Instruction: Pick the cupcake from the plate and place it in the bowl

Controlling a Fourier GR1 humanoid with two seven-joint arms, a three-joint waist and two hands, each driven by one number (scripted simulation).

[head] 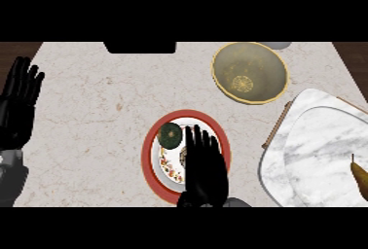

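1. The cupcake (170, 134), dark green on top, sits on the upper left part of the red-rimmed plate (149, 158)
2. The right hand (203, 168) lies over the plate, fingers straight and close together, just right of the cupcake, clasping nothing
3. The left hand (18, 104) rests at the left edge of the counter (101, 112), fingers up, slightly apart
4. The olive bowl (251, 61) stands up-right of the plate, apart from it
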